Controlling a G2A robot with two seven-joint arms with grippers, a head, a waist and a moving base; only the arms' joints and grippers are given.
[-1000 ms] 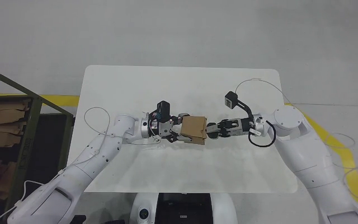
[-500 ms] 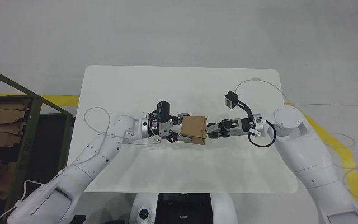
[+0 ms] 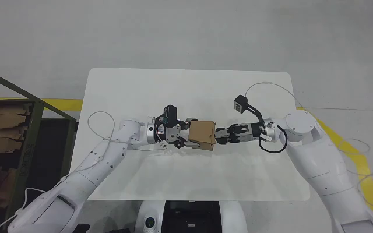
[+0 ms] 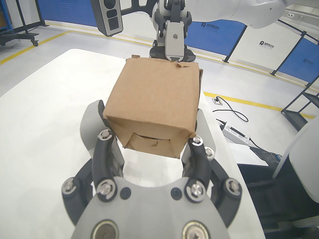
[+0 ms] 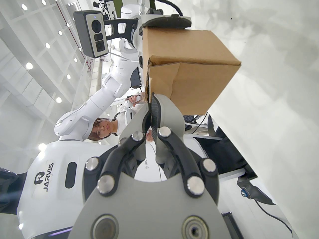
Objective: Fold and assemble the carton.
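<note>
Brown carton (image 3: 201, 133) at the middle of the white surface (image 3: 128, 93), left end effector (image 3: 187, 136) clamped across the carton's open end, right end effector (image 5: 151, 101) pinching the carton's opposite edge.

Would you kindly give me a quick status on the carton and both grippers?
Left gripper clamped across carton. Right gripper pinching its opposite edge. Squared up, over table.

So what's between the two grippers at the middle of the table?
The carton: the top view shows it spanning the gap, with the left gripper clasping one end and the right gripper pinching the other.
</note>
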